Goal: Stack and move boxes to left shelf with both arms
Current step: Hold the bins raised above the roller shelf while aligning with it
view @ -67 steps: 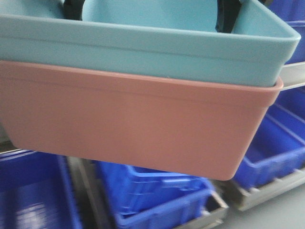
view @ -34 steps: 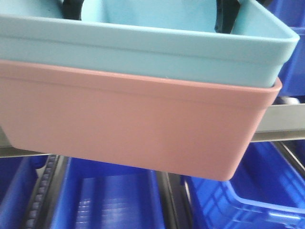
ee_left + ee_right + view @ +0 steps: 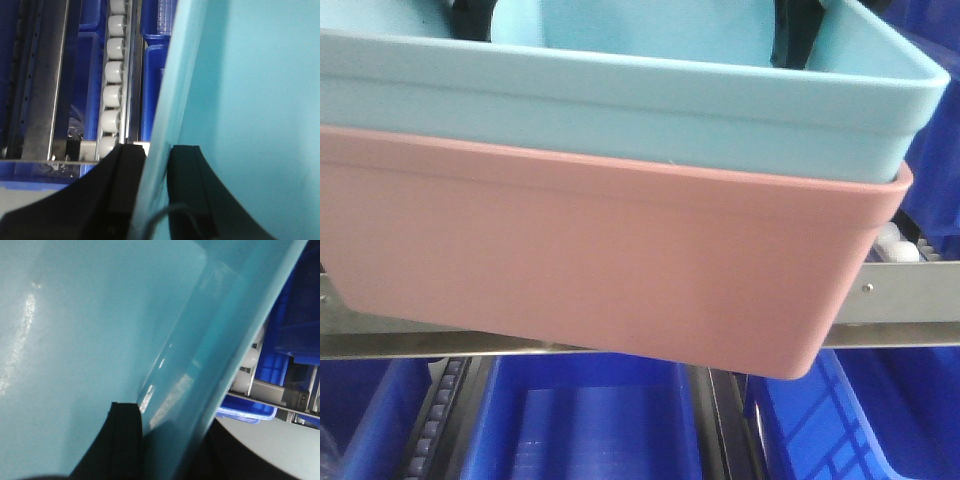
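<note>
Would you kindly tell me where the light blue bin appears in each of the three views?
Front view: the light blue bin spans the top, nested in the salmon pink bin.
Left wrist view: its wall fills the right half, clamped by the left gripper.
Right wrist view: it fills the left and centre, held by the right gripper.
Shared landmark: the white rollers.

Steel shelf (image 3: 910, 298) — white rollers (image 3: 893, 241), blue bins (image 3: 590, 425)
</note>
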`<action>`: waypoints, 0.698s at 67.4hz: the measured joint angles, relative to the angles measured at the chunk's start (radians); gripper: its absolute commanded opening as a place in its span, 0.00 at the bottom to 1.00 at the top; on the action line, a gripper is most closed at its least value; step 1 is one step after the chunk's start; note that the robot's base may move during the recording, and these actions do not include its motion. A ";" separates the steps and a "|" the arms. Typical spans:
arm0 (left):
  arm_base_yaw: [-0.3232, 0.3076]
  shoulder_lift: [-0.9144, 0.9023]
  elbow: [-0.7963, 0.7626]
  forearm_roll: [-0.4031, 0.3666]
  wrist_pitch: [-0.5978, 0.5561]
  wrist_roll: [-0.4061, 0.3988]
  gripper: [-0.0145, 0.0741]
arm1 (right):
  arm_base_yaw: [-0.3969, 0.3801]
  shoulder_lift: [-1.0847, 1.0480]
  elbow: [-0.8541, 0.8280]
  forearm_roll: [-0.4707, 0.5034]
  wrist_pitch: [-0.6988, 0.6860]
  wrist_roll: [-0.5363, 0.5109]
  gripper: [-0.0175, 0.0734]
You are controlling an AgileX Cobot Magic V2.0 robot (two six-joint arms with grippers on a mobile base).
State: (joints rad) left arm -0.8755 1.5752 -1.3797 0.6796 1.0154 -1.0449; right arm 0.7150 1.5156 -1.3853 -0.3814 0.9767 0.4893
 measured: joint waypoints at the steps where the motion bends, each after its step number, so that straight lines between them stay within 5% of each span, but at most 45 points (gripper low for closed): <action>1: 0.000 0.000 0.000 0.000 0.000 0.000 0.15 | 0.000 0.000 0.000 0.000 0.000 0.000 0.25; 47: 0.000 0.000 0.000 0.000 0.000 0.000 0.15 | 0.000 0.000 0.000 0.000 0.000 0.000 0.25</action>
State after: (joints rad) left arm -0.8755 1.5752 -1.3797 0.6796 1.0154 -1.0449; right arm 0.7150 1.5156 -1.3853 -0.3814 0.9767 0.4893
